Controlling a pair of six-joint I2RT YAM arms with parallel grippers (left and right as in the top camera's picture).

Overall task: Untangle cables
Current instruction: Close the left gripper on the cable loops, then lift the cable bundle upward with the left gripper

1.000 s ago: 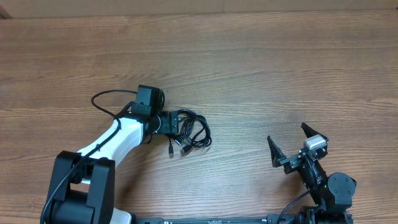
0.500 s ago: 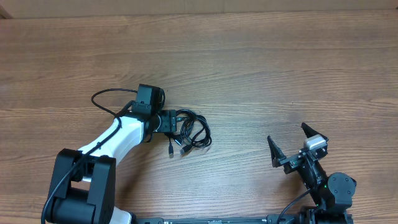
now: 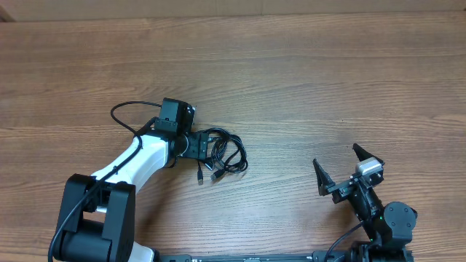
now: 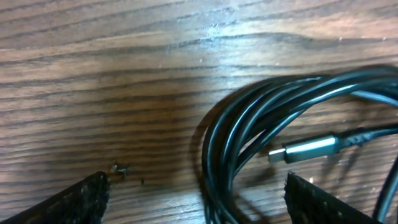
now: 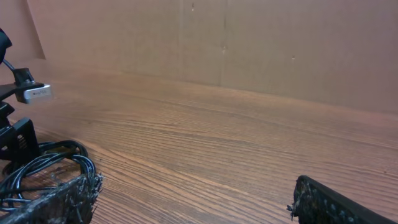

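Observation:
The cables [image 3: 227,154] lie as a black looped bundle on the wooden table, left of centre, with two plug ends pointing toward the front. My left gripper [image 3: 207,145] sits low at the bundle's left edge. Close up, the left gripper [image 4: 199,200] is open, and several loops of the cables [image 4: 249,121] run down between its wide-apart jaws without being pinched. A silver-tipped plug [image 4: 305,149] lies inside the loops. My right gripper [image 3: 341,167] stands open at the front right, far from the bundle. The right wrist view shows the right gripper [image 5: 196,194] empty, with the cables [image 5: 53,163] at far left.
The left arm's own thicker black wire [image 3: 122,116] arcs over the table behind the arm. A brown wall [image 5: 249,43] bounds the table's far side. The white left arm [image 3: 138,164] reaches in from the front left.
The left wrist has turned slightly and its own wire loop has shifted a little. The bundle and the right arm have not moved.

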